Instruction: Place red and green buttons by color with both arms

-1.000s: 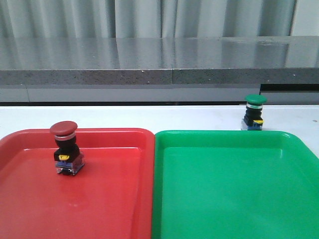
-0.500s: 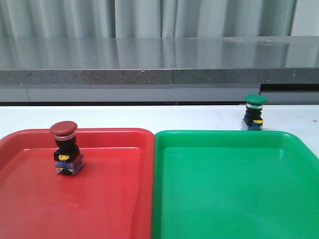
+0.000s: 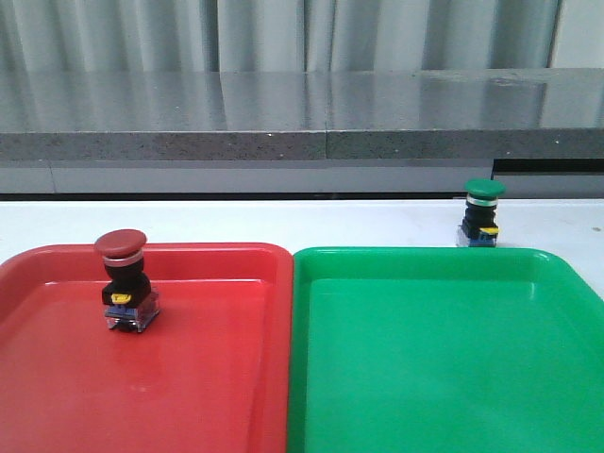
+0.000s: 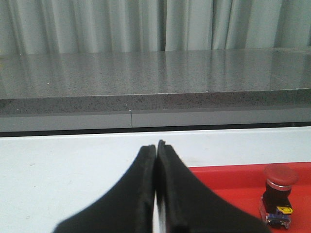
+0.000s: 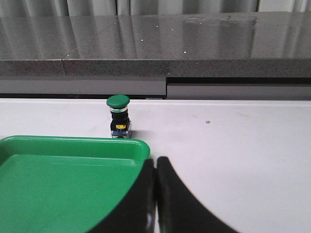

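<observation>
- Red button stood upright inside red tray, near its far-left corner; colour matched, so that half of the job looked done.
- Green button stood upright on white bench, just beyond far rim of green tray, toward its right end. Not in tray yet.
- Left pincer: fingers pressed together, holding nothing. It sat over bare bench, left of red tray, well apart from red button.
- Right pincer: fingers pressed together, holding nothing. It sat at near-right corner of green tray; green button ahead, offset to the left in wrist view.
- Neither pincer showed in front view.
- Judged next step: right arm to open, reach and grip green button, then set it in green tray.
- Risks from here:
  - Approach w/ fingers closed would shove or topple the button instead of gripping it. Cause: no opening before reach.
  - Button is tall w/ narrow base and wide cap; an off-centre grip could tip it or let it slip. Cause: lateral offset not corrected.
  - A low carry could clip the tray rim. Cause: insufficient lift.
  - Release at an angle could leave the button on its side.
  - Left arm moving toward red tray could knock the placed red button.
</observation>
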